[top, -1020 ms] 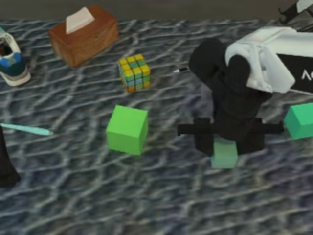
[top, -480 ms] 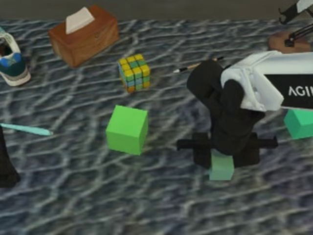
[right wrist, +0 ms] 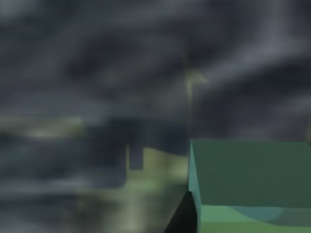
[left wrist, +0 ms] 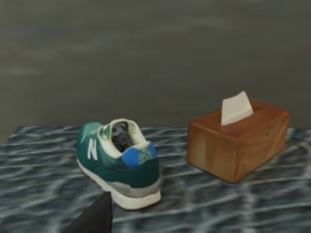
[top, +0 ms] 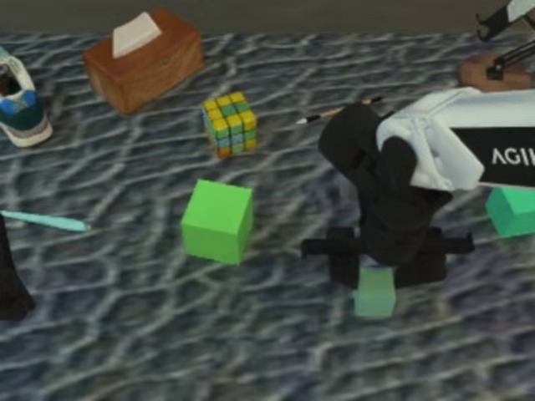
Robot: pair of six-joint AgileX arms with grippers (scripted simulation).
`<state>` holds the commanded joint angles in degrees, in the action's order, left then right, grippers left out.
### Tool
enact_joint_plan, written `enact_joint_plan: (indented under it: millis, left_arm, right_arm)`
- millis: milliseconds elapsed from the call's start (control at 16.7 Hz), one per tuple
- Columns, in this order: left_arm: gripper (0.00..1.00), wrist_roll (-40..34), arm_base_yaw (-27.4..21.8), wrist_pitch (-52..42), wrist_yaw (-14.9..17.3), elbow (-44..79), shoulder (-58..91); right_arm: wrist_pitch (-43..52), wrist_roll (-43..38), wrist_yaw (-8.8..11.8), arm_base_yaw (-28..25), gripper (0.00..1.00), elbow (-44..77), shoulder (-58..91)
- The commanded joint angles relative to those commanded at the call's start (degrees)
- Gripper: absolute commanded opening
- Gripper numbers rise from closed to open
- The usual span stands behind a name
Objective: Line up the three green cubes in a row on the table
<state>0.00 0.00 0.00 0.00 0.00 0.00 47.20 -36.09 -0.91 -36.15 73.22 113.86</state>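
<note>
The large lime-green cube (top: 217, 221) rests on the table (top: 167, 334) left of centre. The medium emerald cube (top: 512, 210) sits at the right edge, partly under my right arm. My right gripper (top: 380, 271) points down, shut on the small mint-green cube (top: 374, 294), which shows just below it, to the right of the lime cube. In the right wrist view that cube (right wrist: 248, 179) fills the lower corner, with one dark finger (right wrist: 184, 216) against its side. Whether it touches the table I cannot tell. My left gripper (top: 10, 288) stays parked at the left edge.
A wooden tissue box (top: 142, 58) and a teal shoe (top: 21, 100) stand at the back left. A chequered puzzle cube (top: 229, 124) lies behind the lime cube. A teal pen (top: 46, 220) lies at the left, a thin brush (top: 338, 110) behind my right arm.
My right gripper has carried the mint cube toward the table's front and slightly left, and the cube now looks smaller. The other two cubes have stayed put.
</note>
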Motion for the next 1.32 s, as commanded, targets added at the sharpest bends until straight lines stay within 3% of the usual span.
enact_joint_plan:
  millis: [240, 300, 900, 1320]
  left_arm:
    - [1.00, 0.0, 0.0, 0.0, 0.0, 0.0, 0.0]
    - [1.00, 0.0, 0.0, 0.0, 0.0, 0.0, 0.0]
    - [1.00, 0.0, 0.0, 0.0, 0.0, 0.0, 0.0]
    - [1.00, 0.0, 0.0, 0.0, 0.0, 0.0, 0.0]
  right_arm:
    - [0.0, 0.0, 0.0, 0.0, 0.98, 0.0, 0.0]
    - [0.0, 0.0, 0.0, 0.0, 1.00, 0.0, 0.0]
    - [1.0, 0.1, 0.0, -0.1, 1.00, 0.9, -0.4]
    - [14.3, 0.0, 0.0, -0.5, 1.00, 8.7, -5.4]
